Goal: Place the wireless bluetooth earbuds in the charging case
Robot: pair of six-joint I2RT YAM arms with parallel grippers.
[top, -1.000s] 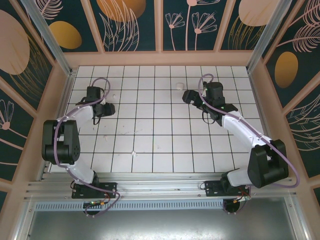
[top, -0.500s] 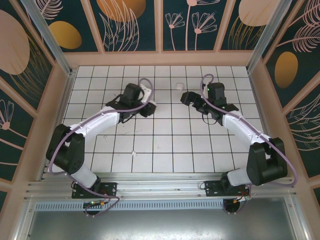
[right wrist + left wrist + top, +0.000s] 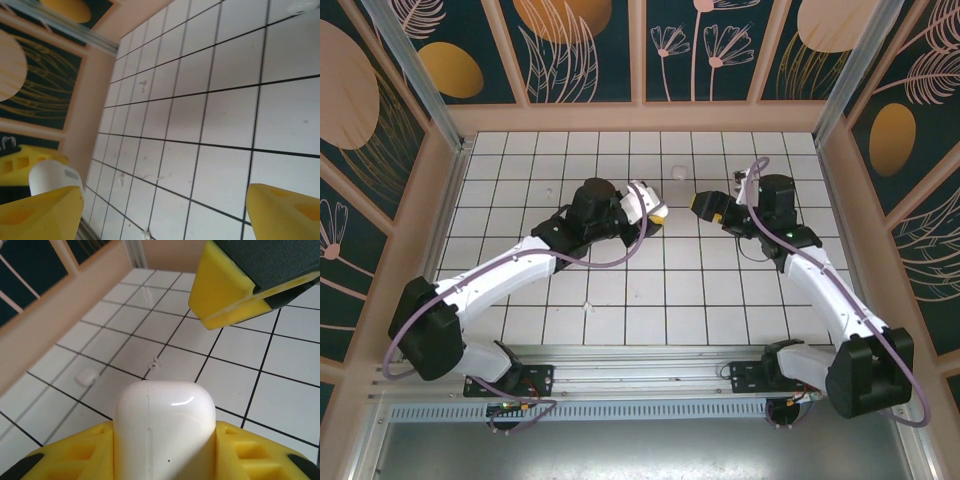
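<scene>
1. Left pincer (image 3: pixel 653 205) is closed partway around the charging case (image 3: pixel 165 432), holding it above the tiles (image 3: pixel 620 270). The right pincer (image 3: pixel 706 204) faces it with its jaws wide and empty.
2. The case looks shut and its contents are hidden, so opening it seems the next move.
3. One likely earbud (image 3: pixel 86 376) lies on the far tiles, apart from the case.

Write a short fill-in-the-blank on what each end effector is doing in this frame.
1. The left end effector is shut on the ___.
2. The right end effector is ___, with nothing between its fingers.
3. The held item has its lid ___.
Missing words: case; open; closed.
</scene>
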